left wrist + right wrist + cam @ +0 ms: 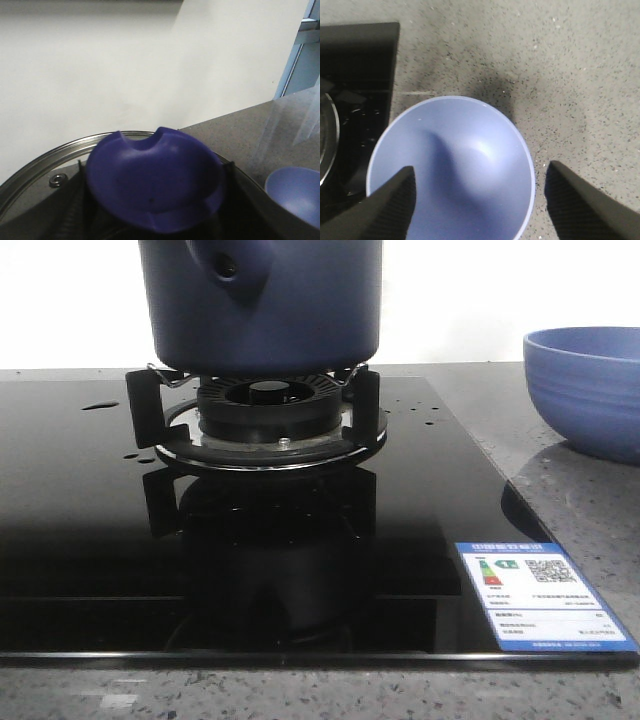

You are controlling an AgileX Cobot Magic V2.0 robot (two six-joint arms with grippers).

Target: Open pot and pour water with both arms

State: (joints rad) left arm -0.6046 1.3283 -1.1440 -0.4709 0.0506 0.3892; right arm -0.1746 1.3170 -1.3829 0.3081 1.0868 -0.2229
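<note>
Front view shows only the pot (260, 305)—right end effector (479, 200) spread over bowl (470, 165); left's state unclear.

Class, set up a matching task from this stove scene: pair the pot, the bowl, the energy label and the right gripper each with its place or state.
1 pot
2 bowl
3 energy label
4 right gripper

A on the stone counter
B open, above the bowl
C stuck on the glass hob corner
D on the burner stand

Pairs: 1-D, 2-A, 3-C, 4-B
</note>
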